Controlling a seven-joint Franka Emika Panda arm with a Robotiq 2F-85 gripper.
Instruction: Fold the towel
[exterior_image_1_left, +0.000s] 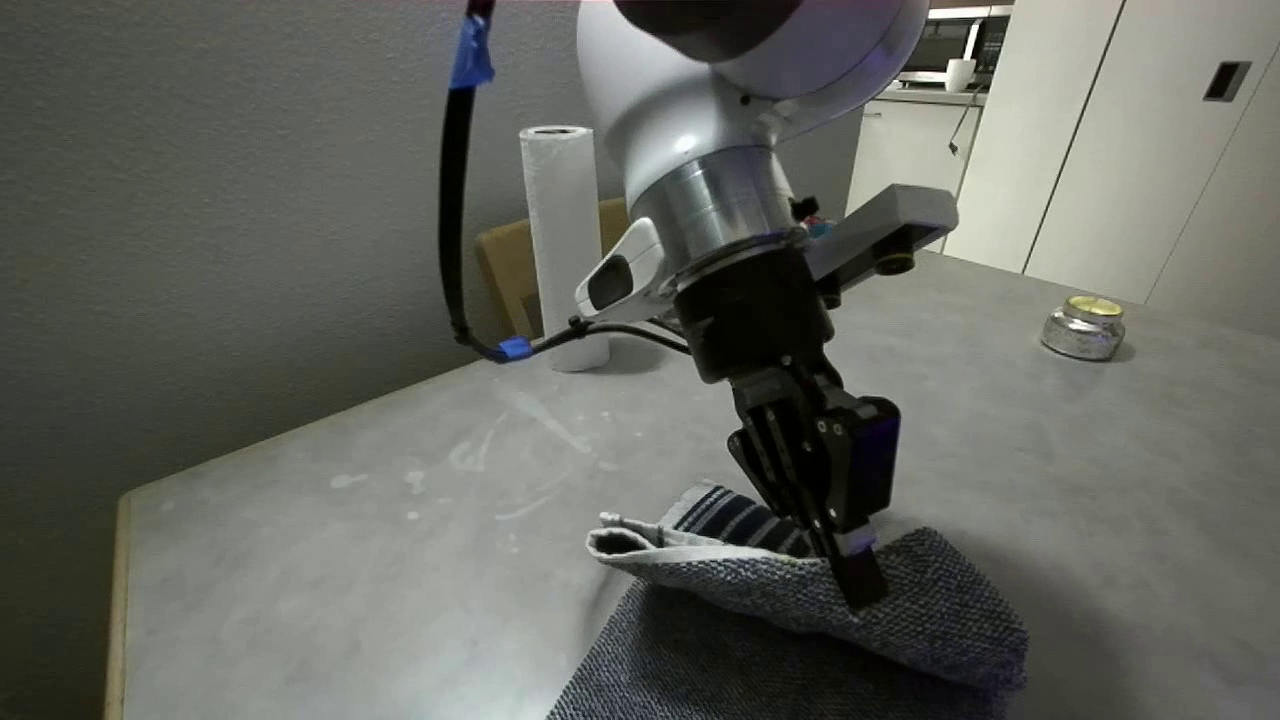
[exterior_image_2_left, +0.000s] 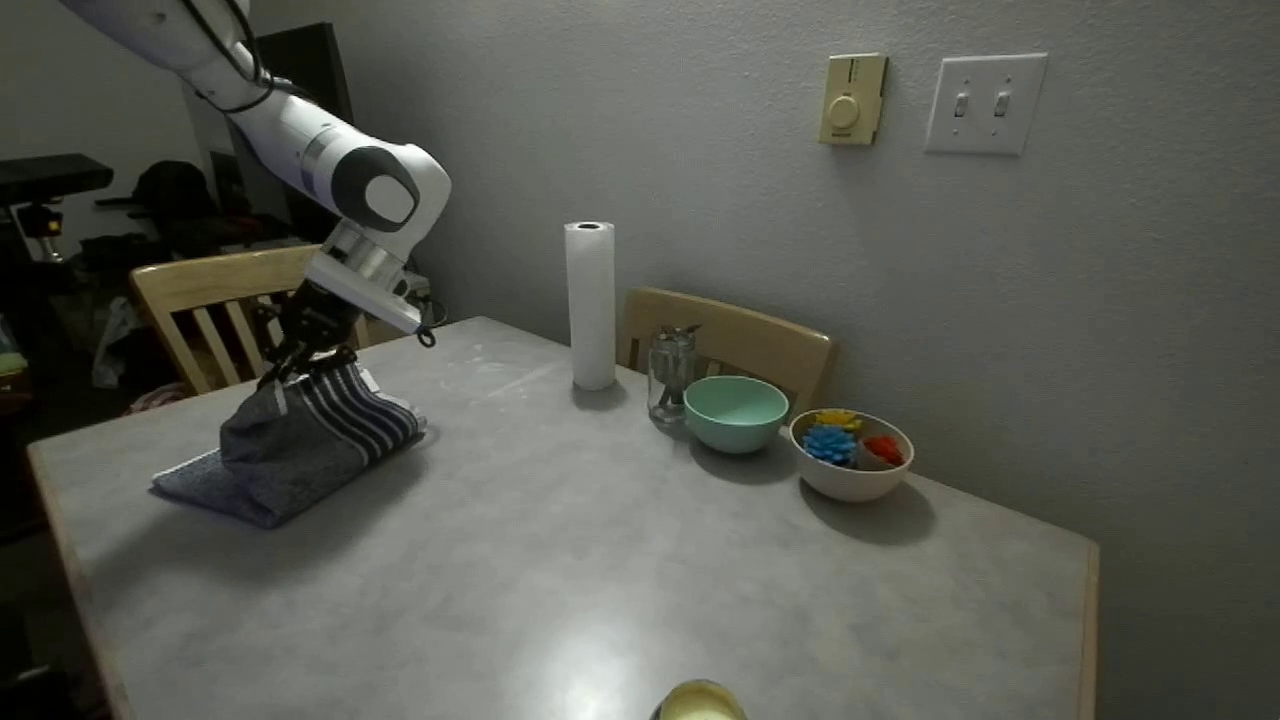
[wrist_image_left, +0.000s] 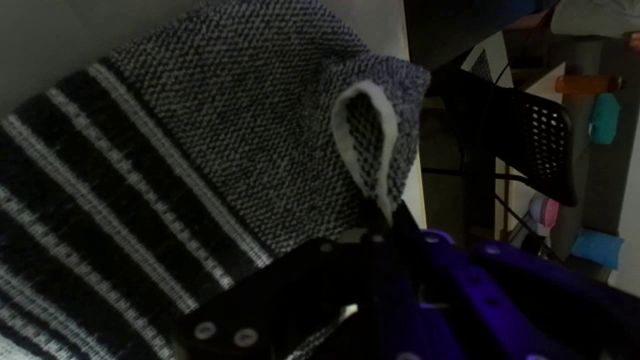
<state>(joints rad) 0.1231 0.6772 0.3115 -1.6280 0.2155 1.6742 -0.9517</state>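
The dark grey speckled towel (exterior_image_1_left: 760, 650) lies on the table with one side lifted and folded over part of itself. Its pale edge curls into a loop at one corner, and some dark and light stripes show behind. In an exterior view, the raised part of the towel (exterior_image_2_left: 300, 440) hangs from my gripper (exterior_image_2_left: 305, 368), with its striped end draping toward the table. My gripper (exterior_image_1_left: 860, 570) points down and is closed on the towel's edge. In the wrist view, the pale hem of the towel (wrist_image_left: 270, 125) is pinched between the fingertips of the gripper (wrist_image_left: 387, 215).
A white paper-towel roll (exterior_image_2_left: 592, 310) stands near the wall. A glass jar (exterior_image_2_left: 668, 375), a mint bowl (exterior_image_2_left: 735, 420) and a white bowl (exterior_image_2_left: 850, 482) with colourful items stand along the far side. A silver candle jar (exterior_image_1_left: 1083, 330) stands on the table. Wooden chairs (exterior_image_2_left: 735, 325) adjoin the table.
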